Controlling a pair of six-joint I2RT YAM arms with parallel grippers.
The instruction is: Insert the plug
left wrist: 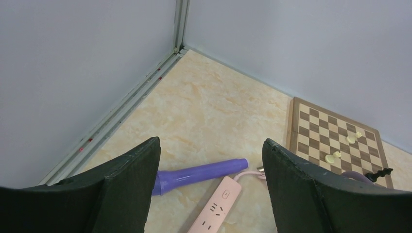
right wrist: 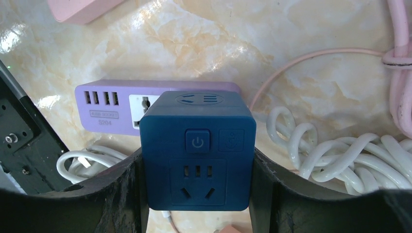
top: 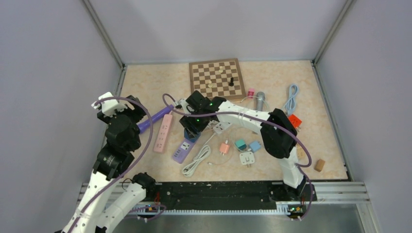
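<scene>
My right gripper (right wrist: 198, 194) is shut on a dark blue cube plug adapter (right wrist: 198, 150) and holds it right over the purple power strip (right wrist: 111, 107), covering one of its sockets. From above, the right gripper (top: 193, 127) sits over the upper end of the purple strip (top: 182, 151). My left gripper (left wrist: 209, 189) is open and empty, raised above the table at the left (top: 116, 114). Below it lie a pink power strip (left wrist: 216, 208) and a purple flashlight (left wrist: 199, 174).
A chessboard (top: 217, 77) with a few pieces lies at the back. White coiled cables (right wrist: 340, 155) lie beside the purple strip. Small pink, teal, blue and white chargers (top: 243, 148) sit in the middle. An orange plug (top: 294, 120), a blue cable (top: 290, 99) and a cork (top: 319, 165) lie at the right.
</scene>
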